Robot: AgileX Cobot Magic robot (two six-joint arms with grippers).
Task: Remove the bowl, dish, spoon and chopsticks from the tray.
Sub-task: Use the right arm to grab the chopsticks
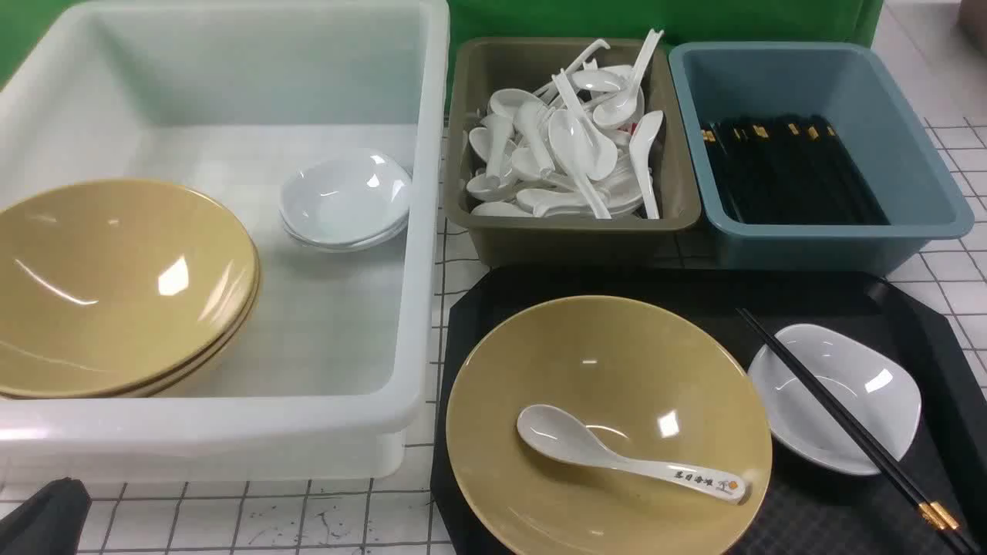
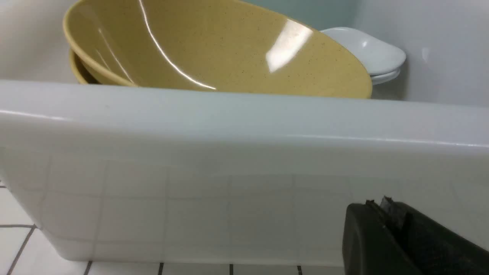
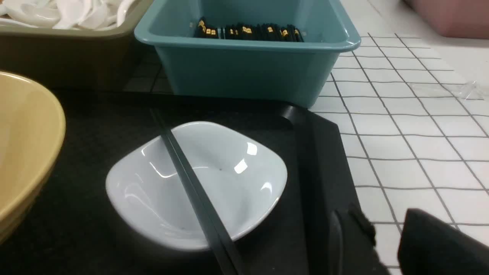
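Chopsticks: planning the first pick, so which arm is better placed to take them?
Right. The right pincer hovers at the tray's right edge, beside the dish that the chopsticks lie across. The left pincer faces the white tub's near wall, away from the tray.

Mock canteen dish-sorting stn, prob. lab, gridded tabletop (image 1: 308,509), green backdrop (image 1: 540,19), spoon bin (image 1: 570,223), chopstick bin (image 1: 817,239)

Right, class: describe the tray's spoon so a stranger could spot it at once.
On the black tray at front right sits a wide yellow bowl. The spoon lies inside it; unlike the plain spoons in the brown bin, its handle bears dark characters and an orange mark.
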